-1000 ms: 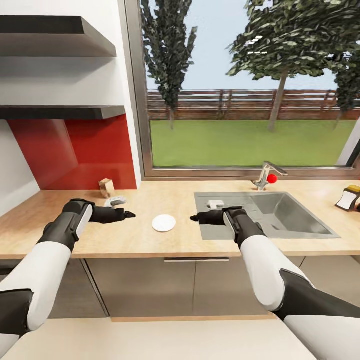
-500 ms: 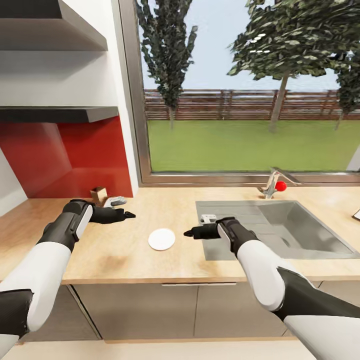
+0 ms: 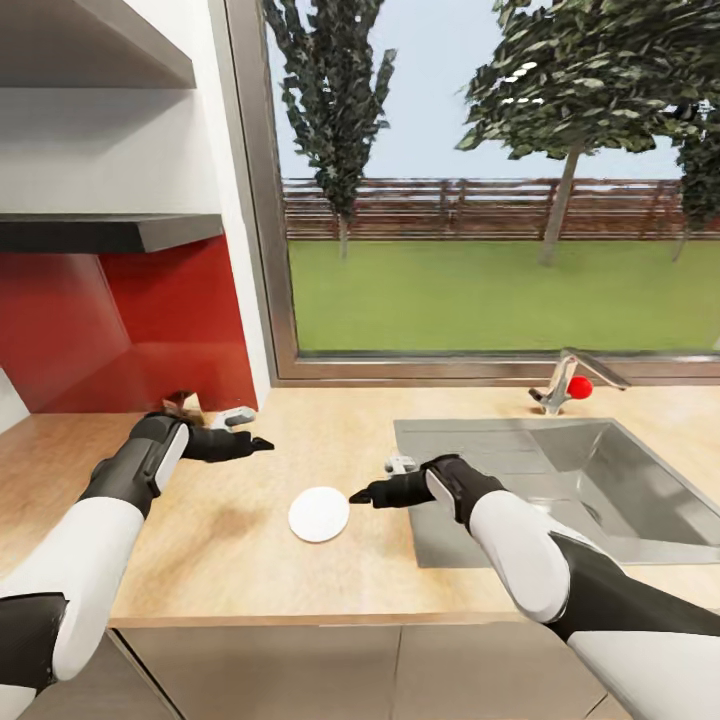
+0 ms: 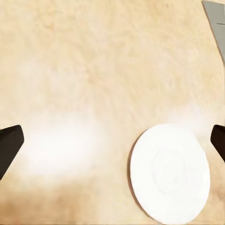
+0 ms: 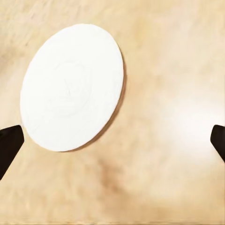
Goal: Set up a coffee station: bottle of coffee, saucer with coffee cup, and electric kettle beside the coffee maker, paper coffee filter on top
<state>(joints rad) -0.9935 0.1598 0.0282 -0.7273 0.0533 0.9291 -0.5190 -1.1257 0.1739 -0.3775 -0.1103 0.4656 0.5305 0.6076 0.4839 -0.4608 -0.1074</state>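
Observation:
The saucer (image 3: 319,514), a flat round white plate, lies on the pale countertop (image 3: 300,430) a little back from its front edge. My right gripper (image 3: 360,495) hovers just right of the saucer's rim, fingers spread wide and nothing between them. The right wrist view has the saucer (image 5: 72,86) below and to one side of the open gripper (image 5: 112,143). My left gripper (image 3: 255,443) hangs over bare counter behind and left of the saucer, also open and empty. The left wrist view takes in the saucer (image 4: 169,180) near one fingertip, under the gripper (image 4: 112,143).
A steel sink (image 3: 560,480) with a red-knobbed faucet (image 3: 570,385) lies to the right. A small white object (image 3: 400,463) sits at the sink's left edge. Behind my left gripper are a small white and grey object (image 3: 235,412) and a wooden block (image 3: 183,400). Grey shelves (image 3: 110,232) hang above.
The camera has moved closer to the counter, shifting the whole view. My right gripper now sits nearer the saucer's rim than before. The left gripper keeps its pose.

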